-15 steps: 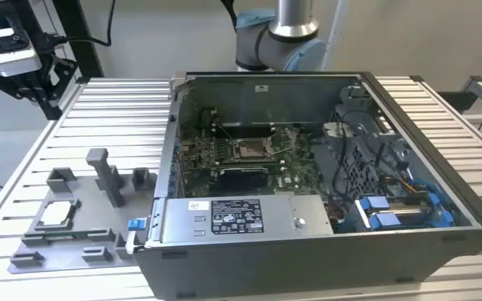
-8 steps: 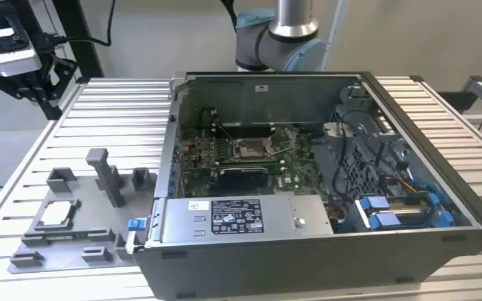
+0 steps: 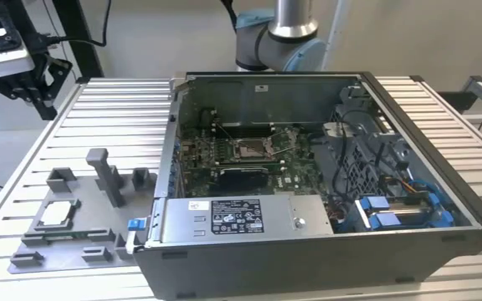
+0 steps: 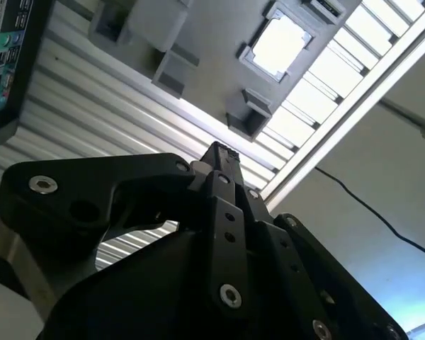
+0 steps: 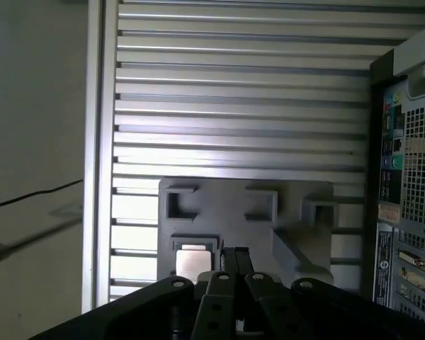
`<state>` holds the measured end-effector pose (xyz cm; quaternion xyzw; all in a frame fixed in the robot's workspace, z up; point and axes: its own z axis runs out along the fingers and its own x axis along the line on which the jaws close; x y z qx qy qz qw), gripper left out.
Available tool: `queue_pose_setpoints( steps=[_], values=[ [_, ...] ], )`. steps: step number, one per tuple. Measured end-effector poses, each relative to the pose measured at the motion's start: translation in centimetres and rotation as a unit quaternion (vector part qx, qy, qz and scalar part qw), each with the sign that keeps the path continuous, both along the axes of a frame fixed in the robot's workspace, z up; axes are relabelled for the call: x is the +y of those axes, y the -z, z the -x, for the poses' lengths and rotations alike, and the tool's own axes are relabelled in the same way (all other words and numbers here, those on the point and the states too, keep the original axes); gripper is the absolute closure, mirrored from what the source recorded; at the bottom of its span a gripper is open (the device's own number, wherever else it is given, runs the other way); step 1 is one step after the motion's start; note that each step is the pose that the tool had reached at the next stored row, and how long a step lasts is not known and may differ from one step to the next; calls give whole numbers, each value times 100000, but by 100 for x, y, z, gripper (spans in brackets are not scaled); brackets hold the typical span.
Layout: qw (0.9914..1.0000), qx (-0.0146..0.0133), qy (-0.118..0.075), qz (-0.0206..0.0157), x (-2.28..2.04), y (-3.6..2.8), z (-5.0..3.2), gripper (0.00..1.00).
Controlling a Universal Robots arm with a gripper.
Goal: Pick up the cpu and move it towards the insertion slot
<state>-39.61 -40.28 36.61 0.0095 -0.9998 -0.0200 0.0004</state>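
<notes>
Exterior view: closed, empty pincer (image 3: 40, 100) hangs well apart from cpu (image 3: 57, 214) in grey fixture (image 3: 82, 243).

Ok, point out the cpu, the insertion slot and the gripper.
cpu (image 3: 57, 214): exterior view, middle of its pale face.
insertion slot (image 3: 250, 148): exterior view, centre of the socket.
gripper (image 5: 234, 253): first wrist view, between its fingertips.

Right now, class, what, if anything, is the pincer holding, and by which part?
Nothing. The pincer is shut on air above the table, while the cpu lies in its grey fixture, apart from the pincer.
</notes>
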Motion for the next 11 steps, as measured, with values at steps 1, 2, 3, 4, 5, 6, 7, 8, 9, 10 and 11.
queue_pose_setpoints(
  steps=[1,2,3,4,5,6,7,8,9,10,11],
  values=[
    [100000,-5,1,-15,-15,2,46,100],
    [100000,-8,-6,-21,-61,9,123,100],
    [100000,-5,-8,-20,-90,13,160,100],
    [100000,0,-2,-20,-124,18,190,100],
    [100000,-5,2,-24,-160,24,214,100],
    [100000,-5,0,-26,-200,30,236,100],
    [100000,-15,-3,-36,-243,38,253,100],
    [100000,-10,-6,-50,-289,47,258,100],
    [100000,0,-3,-70,-326,56,258,100],
    [100000,-6,-5,-103,-353,65,258,100],
    [100000,-10,-11,-131,-372,73,258,100]
  ],
)
